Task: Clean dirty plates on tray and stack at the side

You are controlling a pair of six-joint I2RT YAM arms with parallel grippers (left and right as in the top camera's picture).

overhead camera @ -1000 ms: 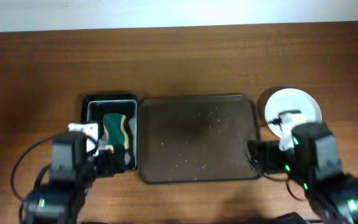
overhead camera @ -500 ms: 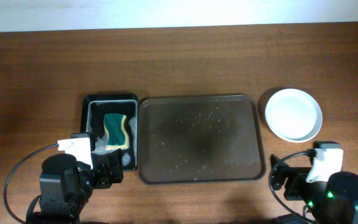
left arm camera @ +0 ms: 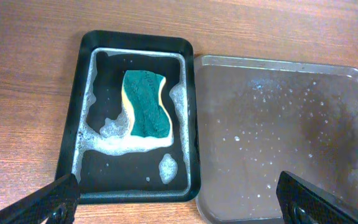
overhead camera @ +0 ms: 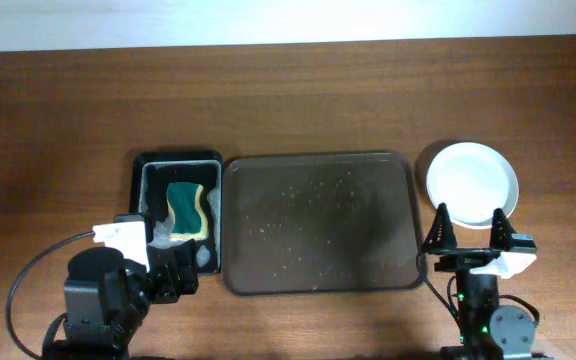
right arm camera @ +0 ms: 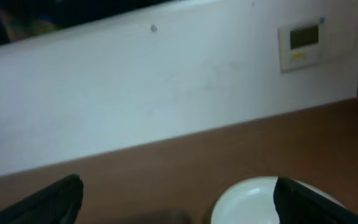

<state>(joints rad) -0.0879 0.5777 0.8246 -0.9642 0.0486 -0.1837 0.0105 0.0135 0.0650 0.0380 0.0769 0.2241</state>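
Note:
The dark brown tray (overhead camera: 318, 225) lies in the middle of the table, wet with soap specks and with no plate on it; it also shows in the left wrist view (left arm camera: 278, 137). A stack of plates with a clean white one on top (overhead camera: 471, 184) sits on the table right of the tray, and shows in the right wrist view (right arm camera: 260, 202). My left gripper (overhead camera: 173, 272) is open and empty, near the front of the black bin. My right gripper (overhead camera: 471, 228) is open and empty, just in front of the plate stack, fingers pointing level toward the back wall.
A black bin (overhead camera: 177, 210) with soapy water and a green-and-yellow sponge (overhead camera: 187, 208) stands left of the tray; the sponge also shows in the left wrist view (left arm camera: 145, 103). A white wall (right arm camera: 166, 81) runs behind the table.
My right arm has moved a little toward the plate stack and tipped its open gripper upward. The left arm stayed nearly still.

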